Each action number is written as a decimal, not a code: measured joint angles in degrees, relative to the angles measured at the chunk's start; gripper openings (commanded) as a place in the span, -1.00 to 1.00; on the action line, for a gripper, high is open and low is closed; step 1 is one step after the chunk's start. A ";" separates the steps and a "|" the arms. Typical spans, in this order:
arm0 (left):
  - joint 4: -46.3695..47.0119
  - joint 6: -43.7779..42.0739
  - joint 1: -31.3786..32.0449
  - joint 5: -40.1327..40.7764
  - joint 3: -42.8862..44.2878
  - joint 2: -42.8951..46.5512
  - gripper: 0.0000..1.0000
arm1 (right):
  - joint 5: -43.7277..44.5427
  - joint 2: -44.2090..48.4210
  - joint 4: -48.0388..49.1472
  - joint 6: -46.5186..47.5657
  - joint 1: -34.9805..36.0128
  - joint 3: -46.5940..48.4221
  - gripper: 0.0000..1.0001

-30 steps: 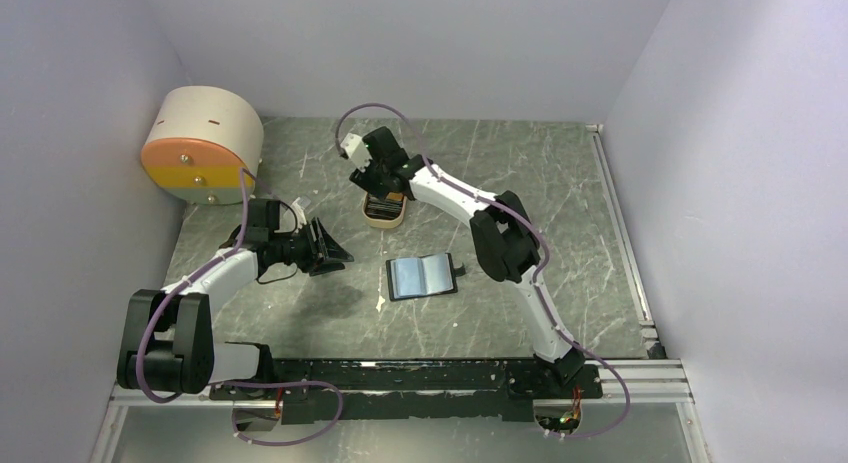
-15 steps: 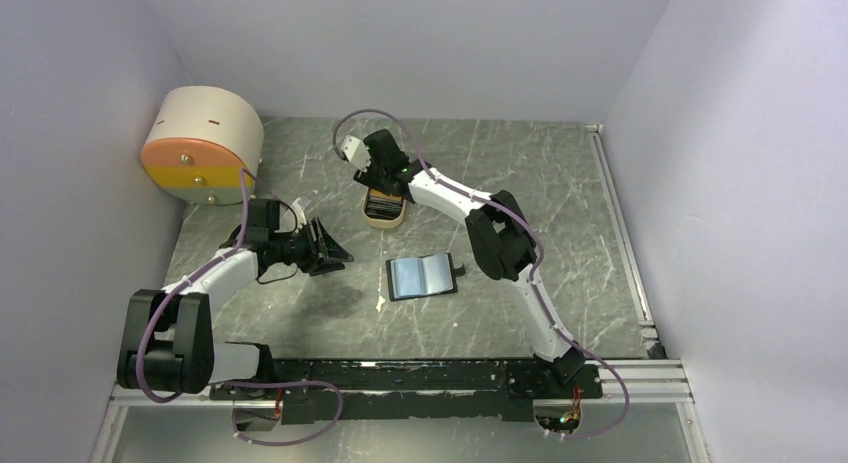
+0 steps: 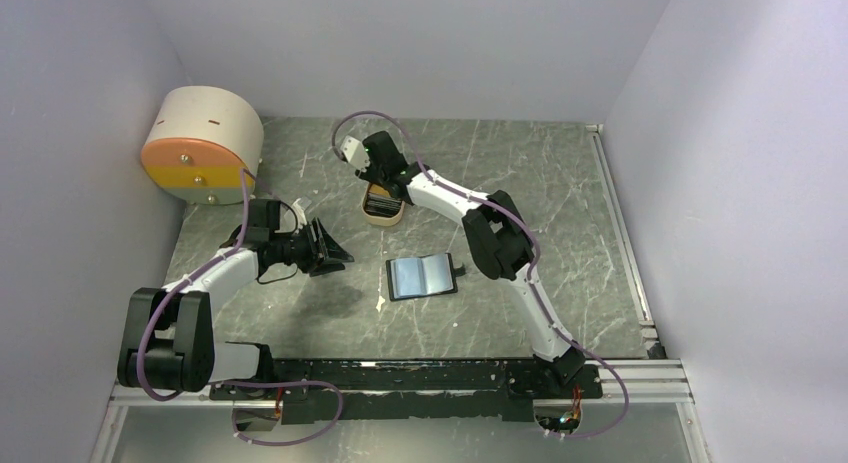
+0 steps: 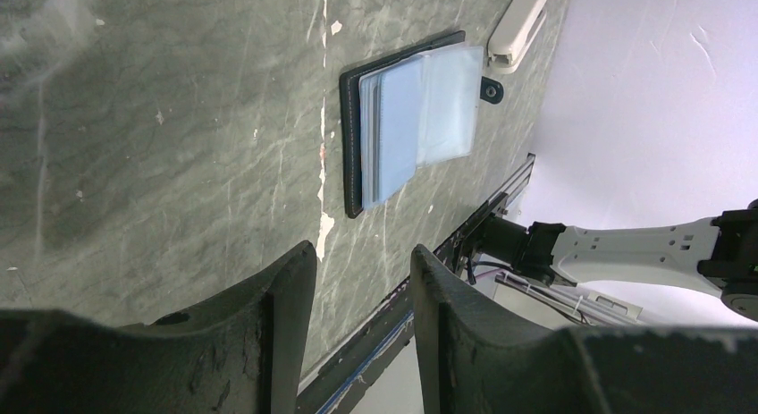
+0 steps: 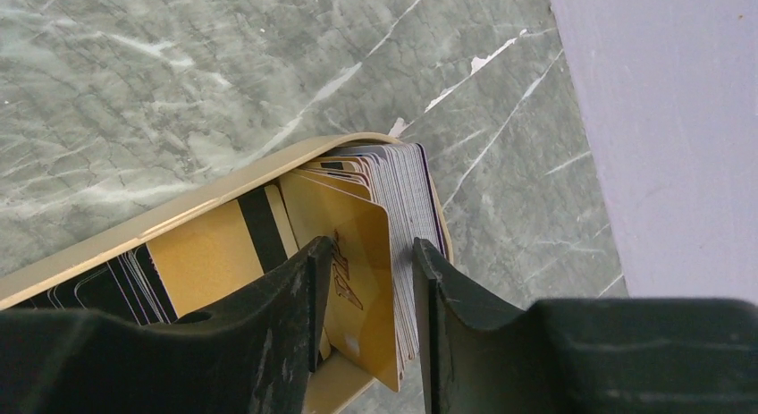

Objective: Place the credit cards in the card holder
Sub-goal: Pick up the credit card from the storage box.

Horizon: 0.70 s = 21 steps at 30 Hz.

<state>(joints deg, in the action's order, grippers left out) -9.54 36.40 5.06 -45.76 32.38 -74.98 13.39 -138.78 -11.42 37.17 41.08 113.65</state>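
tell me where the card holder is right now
In the top view the card holder lies open near the middle of the table, right of the left gripper and nearer the arm bases than the beige tray.

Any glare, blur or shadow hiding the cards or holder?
Top external: even light, soft shadows, the card holder shines pale inside. Left wrist: holder sharp, end effector dark and slightly soft. Right wrist: credit cards crisp, no glare.

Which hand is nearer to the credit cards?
Right. The right hand is at the credit cards, its fingers on either side of some; the left hand hangs well apart, to the left.
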 measured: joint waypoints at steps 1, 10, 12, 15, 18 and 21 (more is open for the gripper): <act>0.02 0.00 0.00 0.00 0.00 0.00 -0.03 | 0.02 0.13 0.24 -0.07 0.00 -0.26 -0.20; 0.09 0.00 0.00 0.00 0.00 0.00 -0.03 | -0.07 1.18 0.68 -0.98 -0.02 -1.51 -0.39; 0.11 0.00 0.00 0.00 0.00 0.00 -0.03 | -0.07 1.27 0.61 -1.09 -0.02 -1.51 -0.44; 0.13 0.00 0.00 0.00 0.00 0.00 -0.03 | -0.20 1.40 0.37 -1.31 -0.02 -1.49 -0.54; 0.17 0.00 0.00 -0.02 0.00 -0.02 -0.03 | -0.52 1.62 0.26 -1.44 -0.04 -1.49 -0.63; 0.26 0.00 0.00 -0.02 0.00 -0.02 -0.03 | -0.79 1.86 -0.07 -1.81 -0.04 -1.49 -0.68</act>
<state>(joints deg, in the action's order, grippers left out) -9.28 36.40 5.06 -45.78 32.38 -75.00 12.60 -136.92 -11.49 35.35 41.04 112.16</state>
